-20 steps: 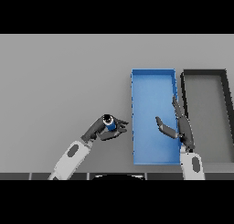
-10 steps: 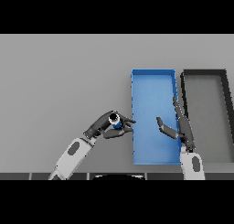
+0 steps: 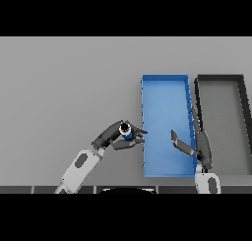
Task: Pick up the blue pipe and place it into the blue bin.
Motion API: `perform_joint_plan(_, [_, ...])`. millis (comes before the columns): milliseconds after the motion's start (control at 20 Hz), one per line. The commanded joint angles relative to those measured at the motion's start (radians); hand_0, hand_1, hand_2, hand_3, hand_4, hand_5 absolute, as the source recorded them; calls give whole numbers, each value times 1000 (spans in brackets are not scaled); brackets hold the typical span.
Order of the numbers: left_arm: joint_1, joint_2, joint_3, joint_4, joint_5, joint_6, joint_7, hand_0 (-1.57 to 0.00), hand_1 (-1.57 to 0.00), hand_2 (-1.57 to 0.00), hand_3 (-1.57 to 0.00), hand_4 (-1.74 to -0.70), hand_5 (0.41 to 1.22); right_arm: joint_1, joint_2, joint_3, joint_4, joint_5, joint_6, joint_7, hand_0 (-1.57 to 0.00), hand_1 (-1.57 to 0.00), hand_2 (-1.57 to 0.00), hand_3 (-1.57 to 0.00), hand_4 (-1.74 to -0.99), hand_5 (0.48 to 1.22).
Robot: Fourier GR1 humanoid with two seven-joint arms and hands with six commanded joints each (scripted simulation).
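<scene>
Head view: one blue pipe (image 3: 127, 132); one blue bin (image 3: 165, 82); one dark bin (image 3: 219, 78).

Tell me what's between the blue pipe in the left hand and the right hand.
In the head view, the blue bin's left wall and bare blue floor lie between the blue pipe, held in the left hand, and the right hand.

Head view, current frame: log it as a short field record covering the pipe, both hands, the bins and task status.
pipe: blue pipe, held above the grey table, just left of the blue bin's left wall
left hand: left hand, fingers curled round the pipe
right hand: right hand, open, over the blue bin's right side, holding nothing
blue bin: blue bin, nothing lying in it
other bin: dark bin, right of the blue one
status: pipe not yet in the bin
</scene>
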Motion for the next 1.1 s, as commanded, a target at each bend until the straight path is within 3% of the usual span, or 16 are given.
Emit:
perform_joint_plan(0, [2,-4,5,3,-1,-1,6,-1571,-1571,-1571,-1571,-1467,1221,-5,-1,-6,-18,-68,44,-31,1,-2,-41,1,-1195,648])
perform_joint_plan(50, [6,-8,5,6,-6,-9,5,-1571,-1571,-1571,-1571,-1467,1221,-18,-2,-11,-37,-148,94,-31,1,-12,-67,0,-1198,641])
perform_joint_plan(150, [9,-19,7,8,-16,-17,4,-1571,-1571,-1571,-1571,-1467,1221,-29,-48,-16,-93,-296,209,40,1,-25,-106,-1,-1209,609])
perform_joint_plan(400, [22,-32,21,-5,-35,-41,25,-1571,-1571,-1571,-1571,-1467,1221,-213,-157,37,-195,-513,353,263,1,-11,-106,0,-1247,568])
perform_joint_plan(600, [23,-48,34,-10,-57,-51,27,-1571,-1571,-1571,-1571,-1467,1221,-348,-213,100,-233,-531,393,383,1,-4,-81,1,-1281,558])
perform_joint_plan(750, [19,-48,54,-14,-63,-71,32,-1571,-1571,-1571,-1571,-1467,1221,-431,-182,180,-228,-510,413,421,1,-2,-44,1,-1298,559])
perform_joint_plan(950, [25,-61,71,-9,-70,-96,5,-1571,-1571,-1571,-1571,-1466,1221,-533,-152,227,-192,-565,437,499,1,0,-45,1,-1282,555])
perform_joint_plan(1050, [23,-78,74,-12,-72,-107,26,-1571,-1571,-1571,-1571,-1464,1221,-586,-138,242,-160,-559,456,498,1,0,-48,1,-1253,554])
